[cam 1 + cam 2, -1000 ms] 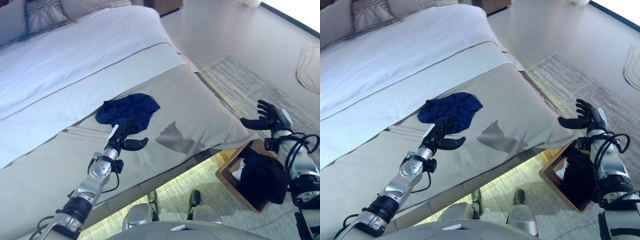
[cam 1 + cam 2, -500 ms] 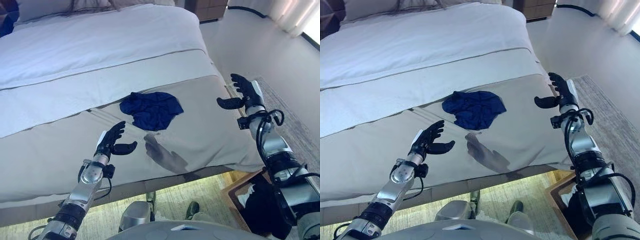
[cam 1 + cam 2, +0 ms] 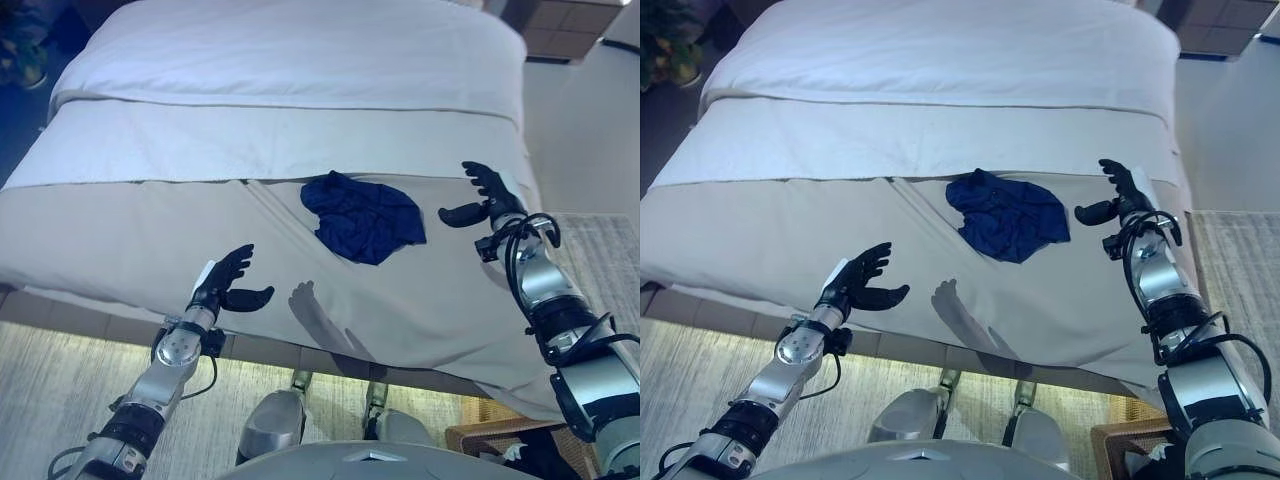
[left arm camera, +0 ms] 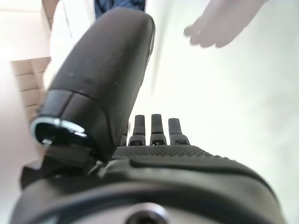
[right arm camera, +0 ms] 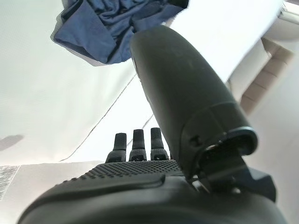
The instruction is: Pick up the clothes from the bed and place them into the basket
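change: since half a second ago the whole view has been swung, so the camera has been moved; both hands are kept raised and empty as before, and the basket is now seen only as a corner.
left hand (image 3: 226,284): held over the near edge of the bed, fingers spread apart, thumb out, nothing grasped.
basket (image 3: 492,441): glimpsed as a woven corner on the floor, below and behind the right hand.
right hand (image 3: 487,196): raised over the bed's beige cover, fingers spread apart, nothing held.
clothes (image 3: 364,218): a crumpled dark blue garment, laid on the cover just beside the right hand, well apart from the left hand.
bed (image 3: 300,60): white sheet seen beyond the garment.
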Available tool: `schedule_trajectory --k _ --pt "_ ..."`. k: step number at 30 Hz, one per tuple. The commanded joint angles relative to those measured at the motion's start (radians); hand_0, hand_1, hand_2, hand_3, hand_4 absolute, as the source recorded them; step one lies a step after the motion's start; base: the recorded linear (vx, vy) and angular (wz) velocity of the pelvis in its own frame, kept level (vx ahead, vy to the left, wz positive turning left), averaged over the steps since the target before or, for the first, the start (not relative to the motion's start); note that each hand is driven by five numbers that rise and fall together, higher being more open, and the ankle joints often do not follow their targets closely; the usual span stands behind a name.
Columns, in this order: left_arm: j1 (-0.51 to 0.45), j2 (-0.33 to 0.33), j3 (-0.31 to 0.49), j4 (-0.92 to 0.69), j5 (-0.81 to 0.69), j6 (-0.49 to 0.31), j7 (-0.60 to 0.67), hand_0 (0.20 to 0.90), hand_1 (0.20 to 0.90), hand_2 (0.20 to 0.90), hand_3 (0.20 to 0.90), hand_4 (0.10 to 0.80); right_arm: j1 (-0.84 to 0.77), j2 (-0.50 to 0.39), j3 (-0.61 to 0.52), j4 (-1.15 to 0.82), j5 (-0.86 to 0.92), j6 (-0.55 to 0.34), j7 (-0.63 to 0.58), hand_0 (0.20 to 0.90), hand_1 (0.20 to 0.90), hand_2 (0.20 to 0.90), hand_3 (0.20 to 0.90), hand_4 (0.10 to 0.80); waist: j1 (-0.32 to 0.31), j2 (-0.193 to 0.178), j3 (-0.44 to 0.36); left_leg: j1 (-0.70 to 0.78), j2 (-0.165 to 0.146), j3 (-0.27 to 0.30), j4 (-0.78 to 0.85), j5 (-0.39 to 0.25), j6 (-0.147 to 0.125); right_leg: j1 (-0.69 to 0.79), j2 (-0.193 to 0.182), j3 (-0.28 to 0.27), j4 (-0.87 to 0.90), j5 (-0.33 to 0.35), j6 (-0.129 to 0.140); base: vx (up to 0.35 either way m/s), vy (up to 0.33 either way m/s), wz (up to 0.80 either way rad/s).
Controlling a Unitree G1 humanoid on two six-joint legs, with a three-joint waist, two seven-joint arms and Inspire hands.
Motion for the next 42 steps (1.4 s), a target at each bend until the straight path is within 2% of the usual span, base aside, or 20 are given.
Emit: schedule_trajectory --k 1,5,10,11,16,21,30,31,32,33,37,42 --pt "-0.097 0.052 0.008 -0.156 -0.042 -0.191 0.031 0.9 0.9 0.9 0.9 0.8 -0.294 -0.131 0.06 0.005 -0.034 -0.03 -0.074 0.9 0.9 0.9 0.9 0.8 0.033 0.019 0.05 -0.102 -0.031 0.087 0.189 -0.142 0.001 -0.08 -0.055 -0.053 0.207 -0.101 -0.017 -0.255 0.092 0.27" --pt "-0.133 0.061 -0.001 -0.211 -0.045 -0.224 0.067 0.9 0.9 0.9 0.9 0.8 -0.401 -0.145 0.103 0.047 -0.053 0.002 -0.115 0.9 0.9 0.9 0.9 0.8 0.049 0.044 0.138 -0.231 -0.046 0.097 0.319 -0.164 0.007 -0.201 -0.09 -0.074 0.364 -0.146 -0.035 -0.131 0.041 0.29" --pt "-0.164 0.056 -0.015 -0.269 -0.058 -0.21 0.124 0.9 0.9 0.9 0.9 0.8 -0.459 -0.121 0.126 0.074 -0.058 0.063 -0.143 0.9 0.9 0.9 0.9 0.8 0.067 0.067 0.219 -0.343 -0.077 0.103 0.44 -0.194 0.026 -0.32 -0.137 -0.092 0.536 -0.196 -0.05 -0.004 0.021 0.39" --pt "-0.166 0.052 -0.017 -0.279 -0.064 -0.21 0.136 0.9 0.9 0.9 0.9 0.8 -0.475 -0.111 0.139 0.087 -0.066 0.071 -0.146 0.9 0.9 0.9 0.9 0.8 0.074 0.072 0.238 -0.364 -0.084 0.106 0.482 -0.232 0.029 -0.346 -0.146 -0.087 0.596 -0.237 -0.049 0.062 0.016 0.26" --pt "-0.151 0.041 -0.032 -0.313 -0.059 -0.217 0.162 0.9 0.9 0.9 0.9 0.8 -0.521 -0.1 0.177 0.123 -0.054 0.099 -0.167 0.9 0.9 0.9 0.9 0.8 0.09 0.09 0.238 -0.517 -0.104 0.13 0.616 -0.277 0.048 -0.492 -0.165 -0.091 0.736 -0.282 -0.072 0.004 0.014 0.16" --pt "-0.137 0.038 -0.04 -0.346 -0.055 -0.216 0.173 0.9 0.9 0.9 0.9 0.8 -0.562 -0.082 0.18 0.135 -0.003 0.117 -0.177 0.9 0.9 0.9 0.9 0.8 0.096 0.108 0.238 -0.644 -0.116 0.147 0.752 -0.322 0.061 -0.617 -0.171 -0.072 0.853 -0.313 -0.085 -0.003 0.014 0.11" --pt "-0.132 0.048 -0.031 -0.394 -0.07 -0.213 0.218 0.9 0.9 0.9 0.9 0.8 -0.608 -0.107 0.227 0.161 0.0 0.219 -0.097 0.9 0.9 0.9 0.9 0.8 0.093 0.121 0.238 -0.785 -0.107 0.164 0.887 -0.359 0.08 -0.774 -0.164 -0.033 0.984 -0.349 -0.096 -0.001 0.013 -0.03" --pt "-0.13 0.05 -0.032 -0.394 -0.071 -0.218 0.219 0.9 0.9 0.9 0.9 0.8 -0.608 -0.11 0.232 0.161 0.001 0.22 -0.097 0.58 0.58 0.58 0.527 0.427 0.093 0.122 0.238 -0.793 -0.106 0.164 0.893 -0.359 0.08 -0.782 -0.163 -0.033 0.989 -0.349 -0.096 -0.023 -0.016 0.03" --pt "-0.127 0.051 -0.031 -0.395 -0.072 -0.22 0.217 0.9 0.9 0.9 0.9 0.8 -0.608 -0.114 0.234 0.162 0.005 0.217 -0.101 0.491 0.491 0.491 0.422 0.322 0.093 0.123 0.238 -0.799 -0.106 0.163 0.895 -0.358 0.081 -0.789 -0.162 -0.032 0.991 -0.348 -0.096 -0.032 -0.018 0.06" --pt "-0.126 0.052 -0.031 -0.393 -0.073 -0.222 0.213 0.9 0.9 0.9 0.9 0.8 -0.609 -0.114 0.233 0.167 0.015 0.211 -0.099 0.3 0.3 0.3 0.2 0.1 0.092 0.123 0.238 -0.801 -0.106 0.163 0.896 -0.357 0.081 -0.792 -0.16 -0.032 0.992 -0.348 -0.097 -0.03 -0.015 0.06" --pt "-0.126 0.05 -0.033 -0.385 -0.07 -0.224 0.215 0.9 0.9 0.9 0.9 0.8 -0.603 -0.106 0.229 0.171 0.038 0.196 -0.118 0.3 0.3 0.3 0.2 0.1 0.089 0.118 0.238 -0.777 -0.1 0.161 0.883 -0.357 0.074 -0.767 -0.153 -0.035 0.979 -0.346 -0.098 -0.004 -0.001 0.01" --pt "-0.127 0.046 -0.039 -0.368 -0.066 -0.232 0.227 0.9 0.9 0.9 0.9 0.8 -0.584 -0.1 0.219 0.178 0.042 0.144 -0.137 0.3 0.3 0.3 0.2 0.1 0.076 0.103 0.238 -0.675 -0.093 0.157 0.812 -0.343 0.056 -0.656 -0.143 -0.043 0.897 -0.322 -0.093 0.015 0.038 -0.15"
